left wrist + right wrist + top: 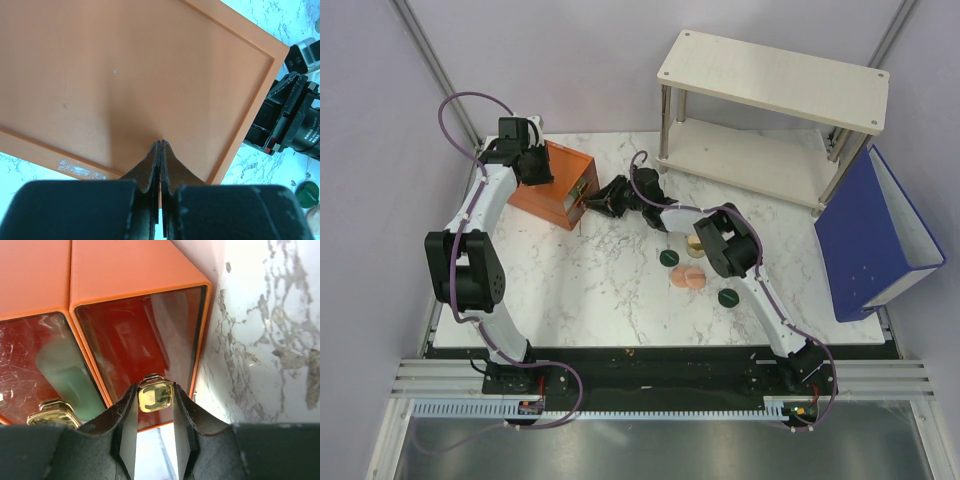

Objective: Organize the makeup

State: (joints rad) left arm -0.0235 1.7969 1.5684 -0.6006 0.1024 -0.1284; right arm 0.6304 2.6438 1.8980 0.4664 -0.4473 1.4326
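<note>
The orange box (552,188) stands at the back left. My left gripper (534,166) is shut and empty, its tips (161,143) against the box's flat top (140,85). My right gripper (590,201) is closed on the gold knob (155,395) of the right clear drawer. A mint-green tube (66,376) lies behind the left drawer's front. On the table lie two dark green discs (669,258) (728,297), a peach-pink compact (687,276) and a tan-gold jar (695,243). The brown-pink stick is out of view.
A two-level wooden shelf (770,110) stands at the back right. A blue binder (875,235) leans at the right edge. The left drawer has a second gold knob (50,416). White walls close the left and back sides.
</note>
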